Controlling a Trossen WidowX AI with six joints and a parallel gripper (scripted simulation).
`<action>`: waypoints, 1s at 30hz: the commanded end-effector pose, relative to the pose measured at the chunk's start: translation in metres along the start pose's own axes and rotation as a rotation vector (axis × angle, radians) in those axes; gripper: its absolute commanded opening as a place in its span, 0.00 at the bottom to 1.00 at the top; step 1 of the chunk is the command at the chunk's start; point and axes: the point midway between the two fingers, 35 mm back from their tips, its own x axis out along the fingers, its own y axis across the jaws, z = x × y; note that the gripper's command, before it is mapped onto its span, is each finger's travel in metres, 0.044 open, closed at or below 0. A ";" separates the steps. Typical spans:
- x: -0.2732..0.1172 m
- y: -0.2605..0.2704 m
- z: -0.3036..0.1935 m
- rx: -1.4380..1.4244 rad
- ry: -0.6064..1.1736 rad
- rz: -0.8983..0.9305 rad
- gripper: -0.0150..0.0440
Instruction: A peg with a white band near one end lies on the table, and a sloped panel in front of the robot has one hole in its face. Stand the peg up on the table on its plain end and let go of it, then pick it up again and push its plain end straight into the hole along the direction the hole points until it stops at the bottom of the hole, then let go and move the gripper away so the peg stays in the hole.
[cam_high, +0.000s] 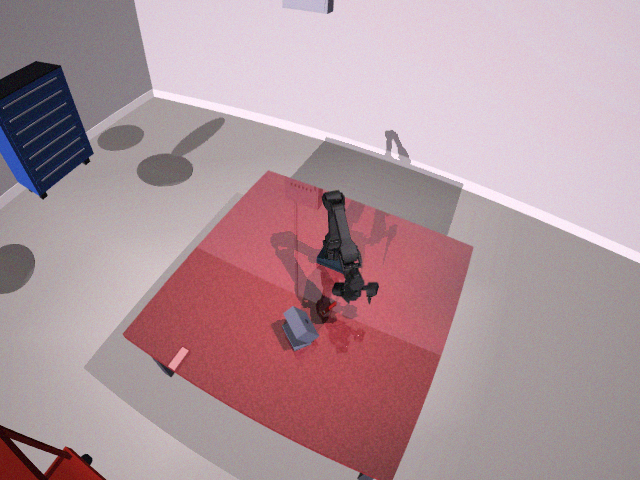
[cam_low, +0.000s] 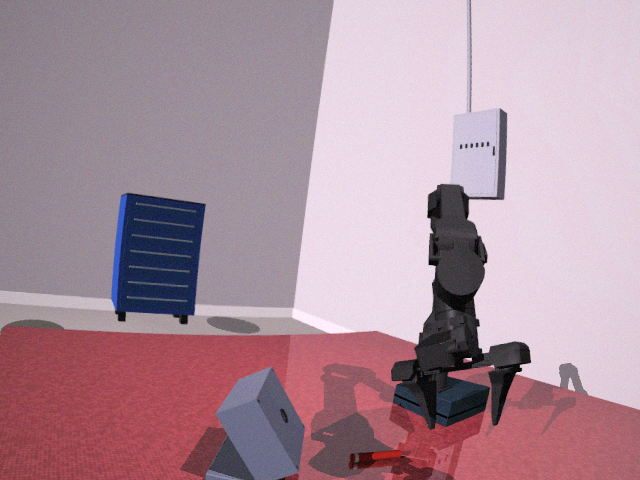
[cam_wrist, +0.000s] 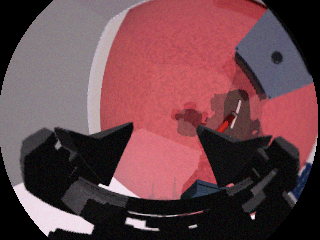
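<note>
Opened wide with the fingers (cam_high: 358, 301) (cam_low: 464, 426), pointing down above the counter (cam_high: 310, 372) (cam_low: 129, 403) (cam_wrist: 160, 85), holding nothing and apart from the peg (cam_high: 332, 306) (cam_low: 379, 456) (cam_wrist: 226, 123).

Hard to make out from the top: which end of the peg bears the white band (cam_low: 354, 459). Easier to see from the exterior, at the end towards the sloped panel (cam_high: 299, 324) (cam_low: 294, 439) (cam_wrist: 287, 75). Partly darkened by shadow, and blurred among pale streaks in the wrist view. Impossible to see how deep the hole (cam_high: 306, 320) (cam_low: 283, 415) (cam_wrist: 276, 57) goes. Cut off by the bottom edge of the exterior view at the panel's foot, and by the round border of the wrist view at its far side.

Lying on its side on the counter, between the panel and the arm's base (cam_high: 330, 264) (cam_low: 480, 395) (cam_wrist: 197, 189): the peg, near the panel but apart from it. Standing farther off, on the floor: a blue drawer cabinet (cam_high: 51, 124) (cam_low: 160, 258). Mounted on the pale wall: a grey box (cam_high: 307, 5) (cam_low: 475, 165), partly overlapped by the arm from the exterior and cropped from the top.
</note>
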 end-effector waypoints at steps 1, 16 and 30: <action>-0.001 -0.019 0.010 0.083 0.001 -0.061 1.00; -0.017 -0.113 0.028 0.455 0.060 -0.364 1.00; -0.011 -0.133 0.028 0.516 0.074 -0.417 1.00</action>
